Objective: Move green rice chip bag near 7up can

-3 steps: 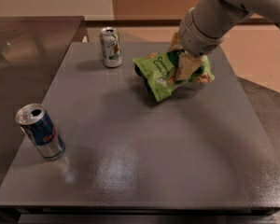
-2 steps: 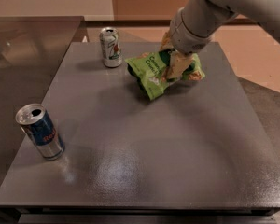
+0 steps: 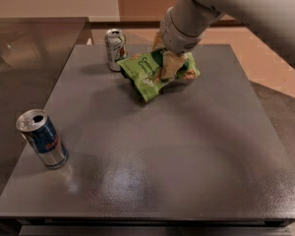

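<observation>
The green rice chip bag (image 3: 146, 73) hangs crumpled in my gripper (image 3: 168, 65), a little above the grey table (image 3: 187, 146) at the back centre. The gripper is shut on the bag's right part, with the arm coming in from the upper right. The 7up can (image 3: 116, 48), silver-white with green and red marks, stands upright just left of the bag's left corner, close to it; I cannot tell if they touch.
A blue and silver can with red lettering (image 3: 42, 138) stands upright near the table's front left. A second grey surface (image 3: 24, 38) adjoins on the left. The table's right edge drops off beside a tan floor (image 3: 265, 53).
My gripper has carried the bag leftward, from the back right toward the 7up can. Both cans have stayed put.
</observation>
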Tool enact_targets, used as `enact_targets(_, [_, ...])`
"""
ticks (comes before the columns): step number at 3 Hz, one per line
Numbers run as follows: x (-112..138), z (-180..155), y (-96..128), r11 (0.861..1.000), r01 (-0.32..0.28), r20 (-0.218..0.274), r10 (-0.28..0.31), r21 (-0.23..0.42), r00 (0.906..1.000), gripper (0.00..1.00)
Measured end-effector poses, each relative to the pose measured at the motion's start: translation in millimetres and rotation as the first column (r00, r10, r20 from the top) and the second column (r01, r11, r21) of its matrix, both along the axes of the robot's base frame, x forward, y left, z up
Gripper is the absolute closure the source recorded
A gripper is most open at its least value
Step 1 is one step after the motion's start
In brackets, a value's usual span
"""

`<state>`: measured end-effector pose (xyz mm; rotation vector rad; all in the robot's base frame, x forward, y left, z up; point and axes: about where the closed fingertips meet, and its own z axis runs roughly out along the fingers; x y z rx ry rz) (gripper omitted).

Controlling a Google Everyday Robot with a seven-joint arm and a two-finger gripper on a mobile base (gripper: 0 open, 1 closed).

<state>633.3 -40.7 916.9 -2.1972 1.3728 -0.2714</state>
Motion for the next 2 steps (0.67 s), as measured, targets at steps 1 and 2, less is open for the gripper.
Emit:
enact_targets(1, [10, 1, 15, 1.000, -0.012, 0.018, 0.013, -0.005, 0.9998, 0.84])
enact_targets(2, [18, -3, 28, 1.000, -0.021, 0.026, 0.022, -0.011, 0.9994, 0.60])
